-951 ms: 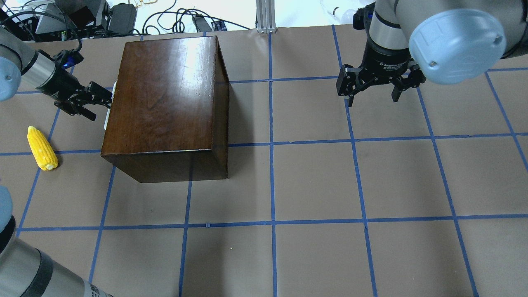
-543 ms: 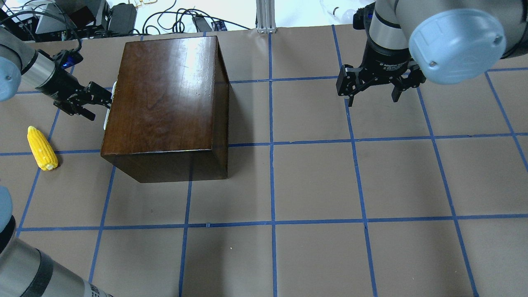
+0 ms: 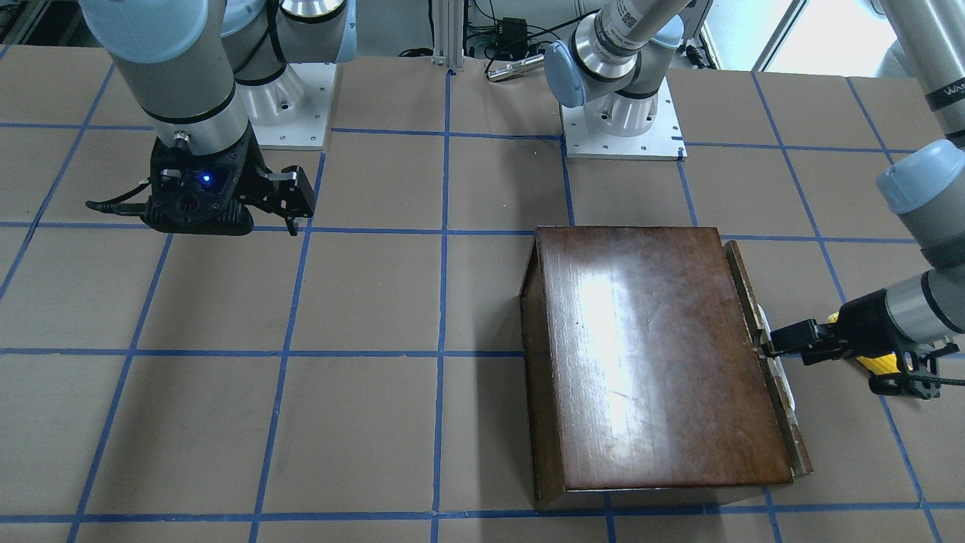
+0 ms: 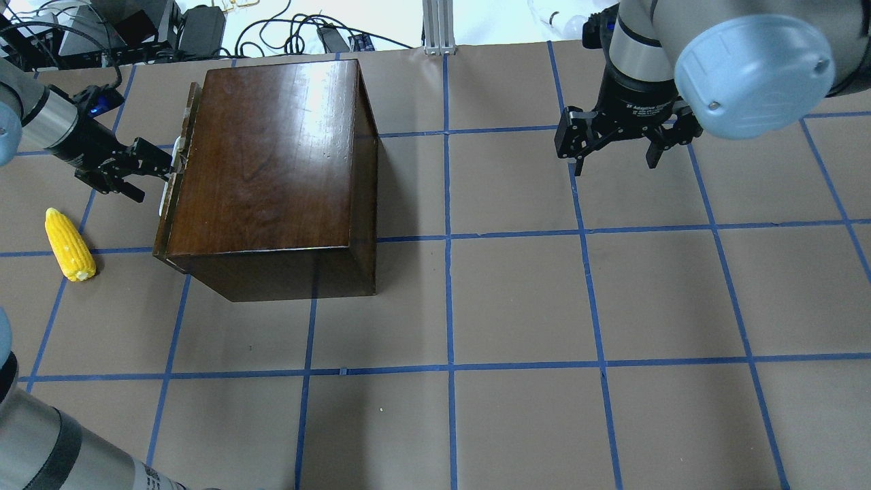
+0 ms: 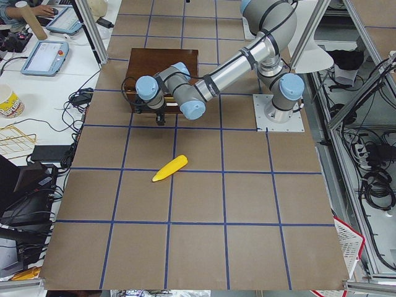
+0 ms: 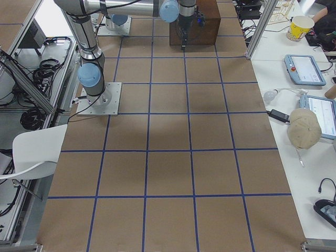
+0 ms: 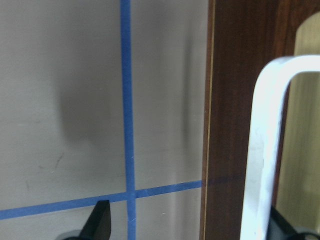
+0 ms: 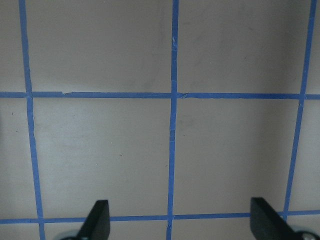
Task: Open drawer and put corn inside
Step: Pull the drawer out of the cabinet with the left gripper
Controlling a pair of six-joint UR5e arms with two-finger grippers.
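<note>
The glossy dark-brown box [image 4: 272,156] stands at the table's left. Its drawer [image 4: 167,221] sticks out a little on the left side, with a white handle [image 4: 178,145] on the dark front panel [image 3: 748,294]. My left gripper [image 4: 153,178] is at that handle with its fingers apart; in the left wrist view the handle [image 7: 265,150] lies right by one fingertip [image 7: 100,222]. The yellow corn [image 4: 68,245] lies on the table left of the box, clear of the gripper. My right gripper [image 4: 614,163] hangs open and empty over the far right.
Brown paper with blue tape lines covers the table [image 4: 517,306]. Cables and electronics [image 4: 136,27] lie beyond the far edge. The two arm bases [image 3: 618,113] stand on the robot's side. Operators' desks with tablets [image 5: 46,55] line the table's far side.
The drawer front has come out of the box to the left by a small gap. My left gripper moved left with it. The right arm and the corn have not moved.
</note>
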